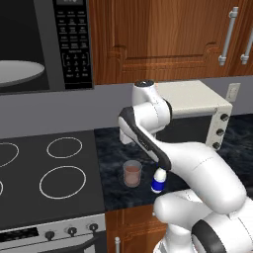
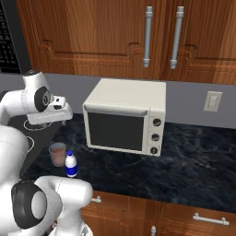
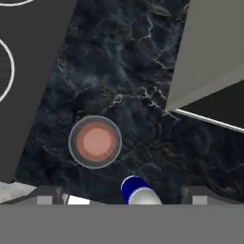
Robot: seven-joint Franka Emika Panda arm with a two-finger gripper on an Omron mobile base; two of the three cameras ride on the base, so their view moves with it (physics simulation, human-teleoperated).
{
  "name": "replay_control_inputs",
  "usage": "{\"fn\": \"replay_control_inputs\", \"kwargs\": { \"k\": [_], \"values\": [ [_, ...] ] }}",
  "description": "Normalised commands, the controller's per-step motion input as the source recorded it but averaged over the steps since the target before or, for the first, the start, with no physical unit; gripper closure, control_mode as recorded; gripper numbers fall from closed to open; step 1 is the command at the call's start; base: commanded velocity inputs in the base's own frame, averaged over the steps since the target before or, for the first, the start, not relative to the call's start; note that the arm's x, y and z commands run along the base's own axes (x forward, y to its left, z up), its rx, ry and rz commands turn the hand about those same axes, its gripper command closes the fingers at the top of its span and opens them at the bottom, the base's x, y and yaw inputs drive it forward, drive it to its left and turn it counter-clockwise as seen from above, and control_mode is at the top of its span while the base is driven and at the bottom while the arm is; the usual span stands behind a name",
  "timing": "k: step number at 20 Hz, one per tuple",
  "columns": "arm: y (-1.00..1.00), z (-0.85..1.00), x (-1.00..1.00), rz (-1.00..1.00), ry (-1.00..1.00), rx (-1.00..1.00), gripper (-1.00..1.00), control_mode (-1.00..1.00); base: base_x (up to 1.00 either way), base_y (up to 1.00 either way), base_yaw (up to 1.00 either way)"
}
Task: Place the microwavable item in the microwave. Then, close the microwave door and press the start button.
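Open gripper (image 3: pixel 122 198) above tumbler (image 3: pixel 95 141); bottle (image 3: pixel 136 189) beside

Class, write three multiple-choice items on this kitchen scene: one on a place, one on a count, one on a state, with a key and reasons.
1. Where does the small clear glass tumbler with pinkish-brown contents stand?
A. On the white turntable plate
B. On the dark marble counter beside the small white bottle with blue label
C. On top of the toaster oven

2. How many round knobs does the cream-white boxy toaster oven show on its front?
A. One
B. Three
C. Five

3. How is the large dark microwave?
A. Open, turntable empty
B. Shut
C. Open, tumbler inside

Key:
1 B: the tumbler stands on the counter next to the bottle, apart from it.
2 B: three knobs run down its right side in the right base view.
3 A: the white turntable plate shows bare in the open cavity.
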Motion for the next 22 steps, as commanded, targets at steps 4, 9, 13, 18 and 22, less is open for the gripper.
{"fn": "replay_control_inputs", "kwargs": {
  "k": [4, 9, 13, 18, 22],
  "values": [
    [0.95, -0.69, -0.01, 0.19, 0.19, -0.12, -1.00, -1.00, 0.00, 0.00, 0.00],
    [0.86, -0.54, 0.00, 0.20, 0.24, -0.11, -1.00, -1.00, 0.00, 0.00, 0.00],
    [0.17, -0.40, 0.00, 0.16, 0.12, -0.06, -1.00, -1.00, 0.00, 0.00, 0.00],
    [0.00, -0.33, 0.00, 0.05, 0.02, -0.01, -1.00, -1.00, 0.00, 0.00, 0.00],
    [-0.06, -0.29, 0.00, 0.02, 0.00, 0.00, -1.00, -1.00, 0.00, 0.00, 0.00]
  ]
}}
